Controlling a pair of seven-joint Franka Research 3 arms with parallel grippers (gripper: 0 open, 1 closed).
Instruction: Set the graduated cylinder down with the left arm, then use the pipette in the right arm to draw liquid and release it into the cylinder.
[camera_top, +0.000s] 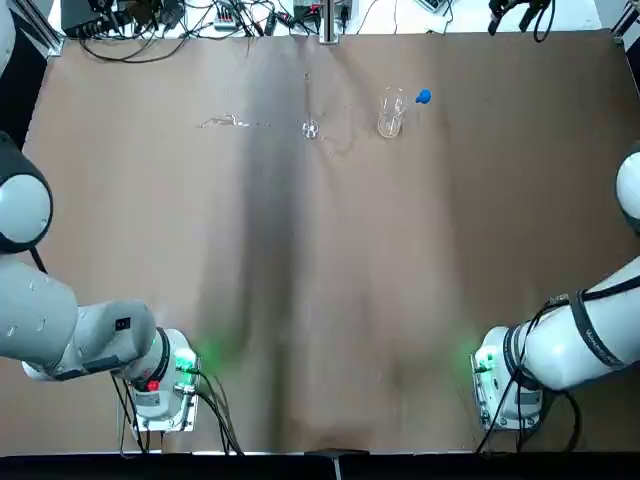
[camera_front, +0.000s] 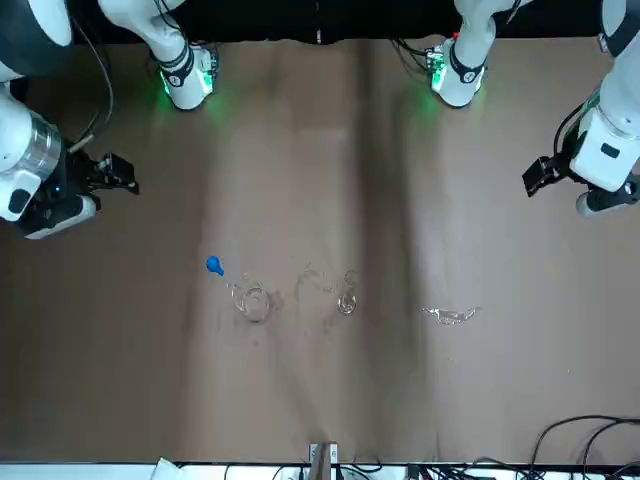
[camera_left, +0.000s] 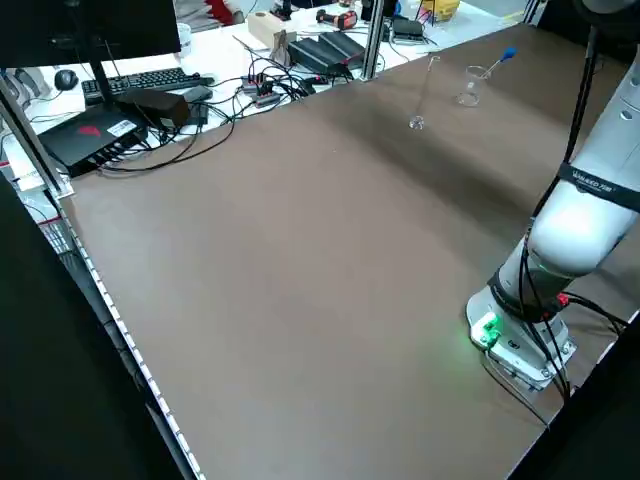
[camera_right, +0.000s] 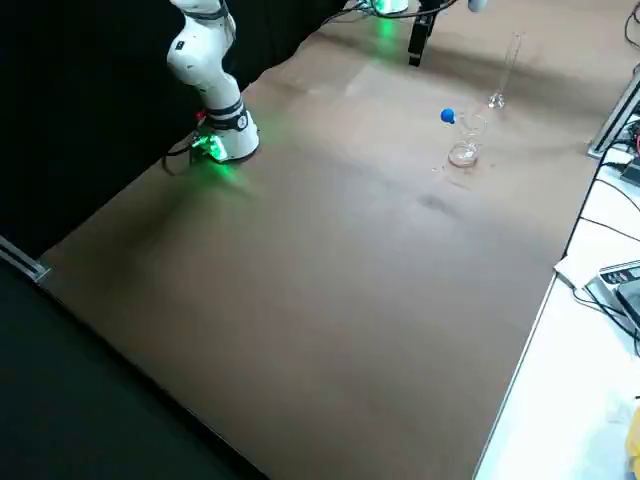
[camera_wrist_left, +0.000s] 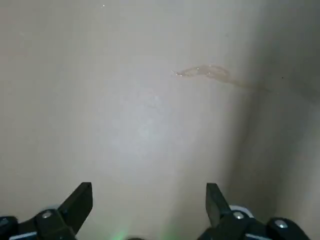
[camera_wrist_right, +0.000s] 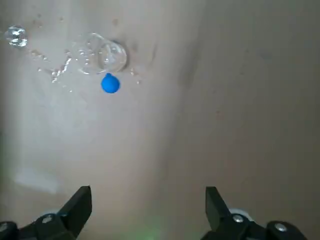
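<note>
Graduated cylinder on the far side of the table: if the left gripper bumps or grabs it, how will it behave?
The graduated cylinder stands upright, tall and very thin on a small round foot, so a sideways nudge would probably tip it. It looks like clear glass: likely stiff, smooth, and fragile if squeezed hard. Tipped over, the round tube could roll toward the beaker.

Even, bright overhead light on the table (camera_top: 330, 300), with a broad soft shadow band down its middle (green glow near both arm bases). Wrist views look washed-out and slightly soft.
</note>
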